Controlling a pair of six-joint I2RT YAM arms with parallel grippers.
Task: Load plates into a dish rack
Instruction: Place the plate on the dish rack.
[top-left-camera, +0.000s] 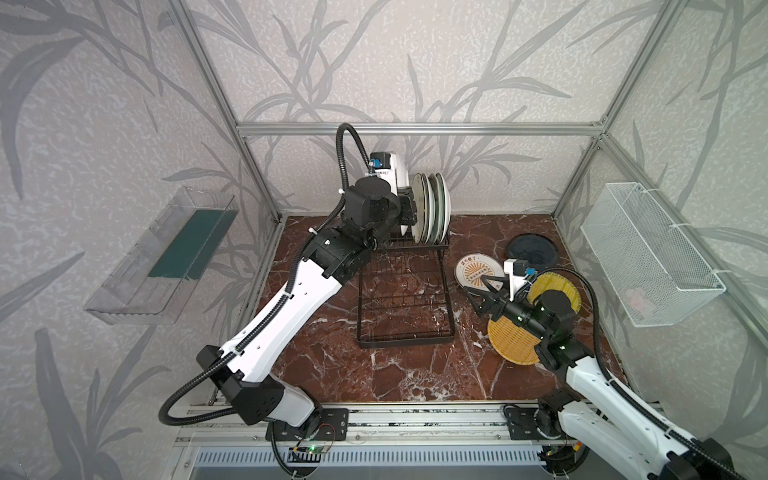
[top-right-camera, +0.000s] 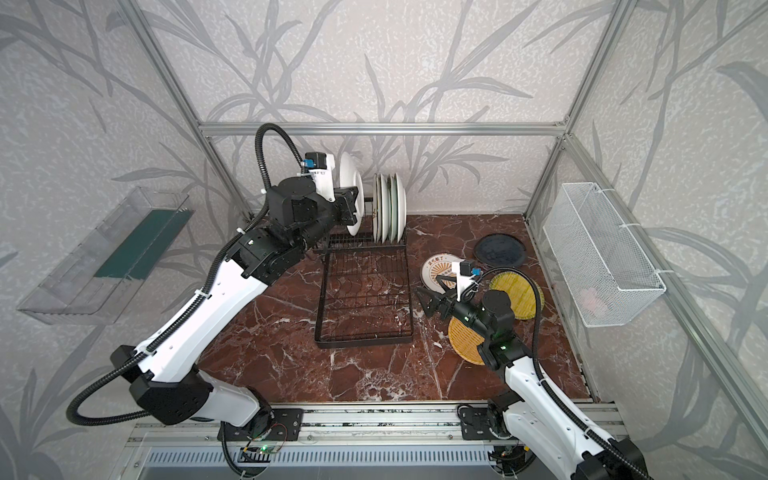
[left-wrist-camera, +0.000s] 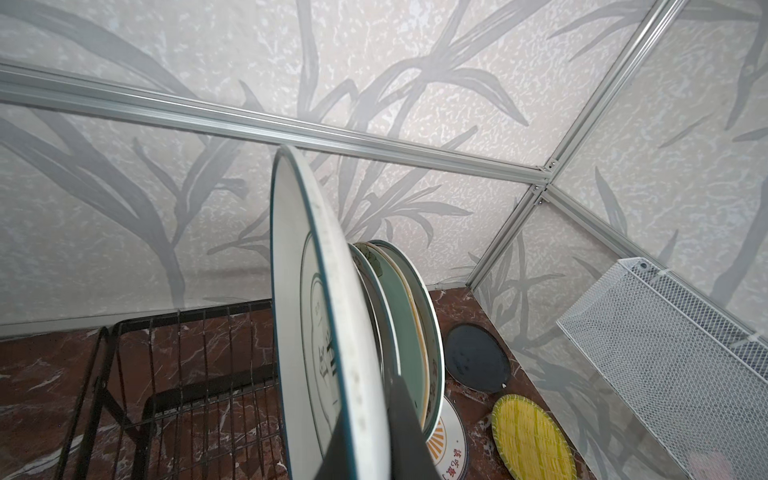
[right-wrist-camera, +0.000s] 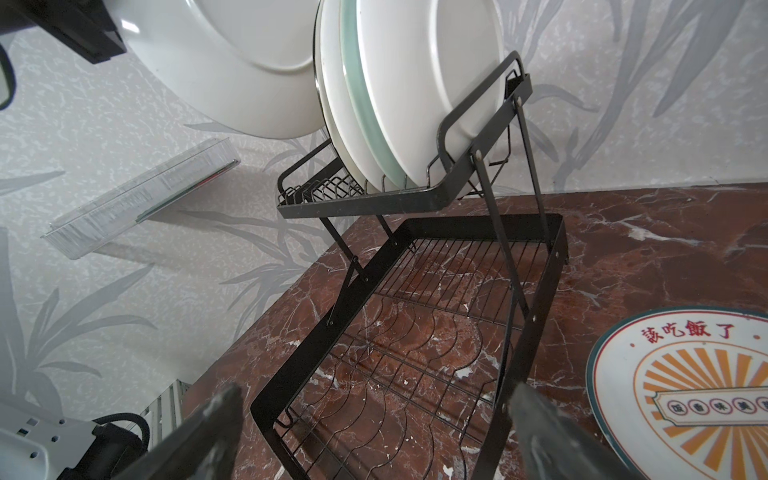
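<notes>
Grips white plate (top-right-camera: 349, 172) upright in left jaws above rack (right-wrist-camera: 361, 204) slots for edgewise insertion; holds right jaws open.

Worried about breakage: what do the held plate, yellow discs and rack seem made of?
The held plate is likely glazed ceramic: glossy white with bright highlights. The yellow discs look woven bamboo or straw, matte and ribbed. The rack seems black-coated metal wire and strip, matte.
</notes>
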